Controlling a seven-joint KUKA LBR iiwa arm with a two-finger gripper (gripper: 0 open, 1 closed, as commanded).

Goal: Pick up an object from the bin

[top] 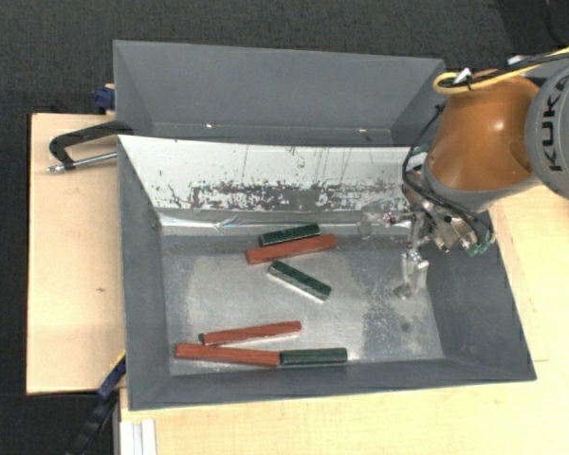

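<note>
My gripper hangs at the right side of the bin, above the bare floor, with nothing visible in it. A short dark green bar lies at an angle in the middle of the bin, well to the gripper's left. Just behind that bar lies the loose thing nearest to the gripper, a long red bar, with another dark green bar resting along its far edge.
Near the bin's front wall lie two red bars and a dark green bar, end to end with the lower red one. The arm's orange cover sits over the bin's right rim.
</note>
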